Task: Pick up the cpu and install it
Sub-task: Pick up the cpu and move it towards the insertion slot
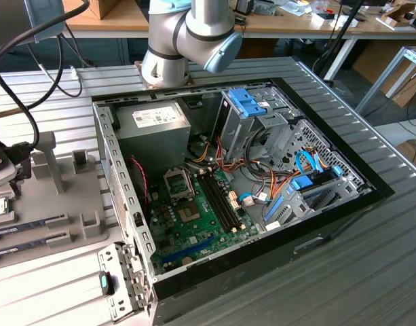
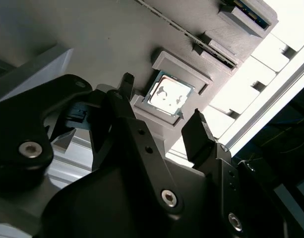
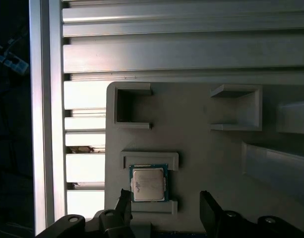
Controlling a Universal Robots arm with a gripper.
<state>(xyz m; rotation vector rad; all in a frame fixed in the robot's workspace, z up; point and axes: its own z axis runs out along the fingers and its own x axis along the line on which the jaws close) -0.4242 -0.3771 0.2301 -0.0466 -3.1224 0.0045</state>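
The cpu (image 3: 148, 183) is a small square chip with a silvery top and a thin green rim. It lies flat in a shallow recess of a grey parts holder (image 3: 201, 144). The second wrist view shows the cpu (image 2: 166, 96) in the same recess. My gripper (image 3: 165, 198) hovers over it, open, with one black fingertip (image 3: 124, 197) beside the chip and the other fingertip (image 3: 206, 199) well off to its other side. Neither finger touches the chip. In the exterior view, the motherboard's cpu socket (image 1: 178, 183) sits inside the open computer case (image 1: 316, 231).
The grey holder (image 1: 65, 204) lies on the slatted metal table at the exterior view's left, with upright posts and slots holding memory sticks (image 1: 24, 227). Inside the case are a grey power supply (image 1: 153, 125), drive cages (image 1: 252, 112) and loose cables (image 1: 275, 187).
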